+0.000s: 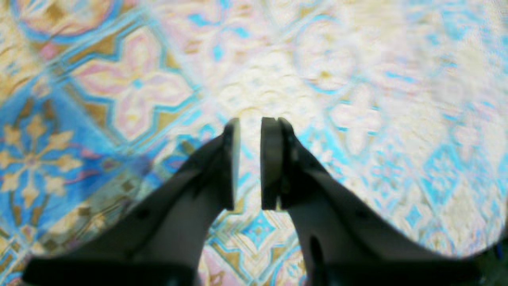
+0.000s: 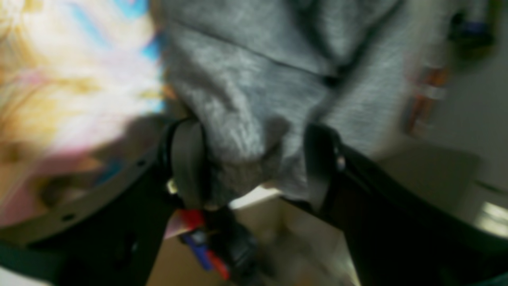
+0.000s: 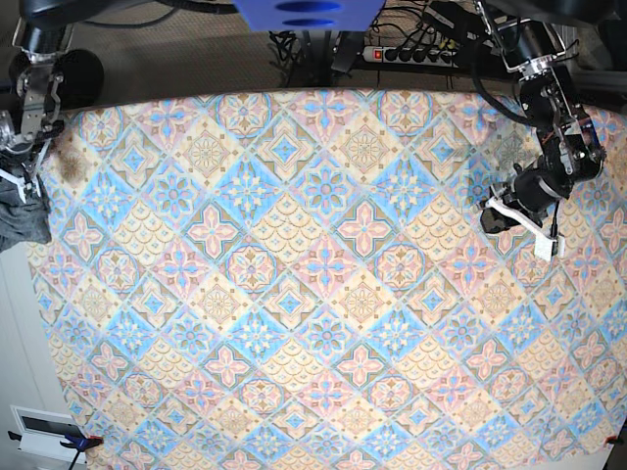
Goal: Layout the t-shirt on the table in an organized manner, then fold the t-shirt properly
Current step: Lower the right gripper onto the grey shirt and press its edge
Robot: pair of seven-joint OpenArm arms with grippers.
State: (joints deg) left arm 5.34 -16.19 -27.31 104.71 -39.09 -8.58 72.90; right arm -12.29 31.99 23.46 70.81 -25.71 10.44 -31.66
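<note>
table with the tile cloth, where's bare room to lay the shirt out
The whole middle of the pastel diamond-tiled table is bare, from the left gripper hovering at one side across to the far edge. The only crowding is there, where the right gripper holds the heathered grey knit t-shirt bunched over the rim.

A black power strip (image 3: 416, 54) with a red switch lies on the floor beyond the far edge of the patterned surface, among dark cables (image 3: 304, 44). A white box-like object (image 3: 44, 434) sits at the lower left corner.
</note>
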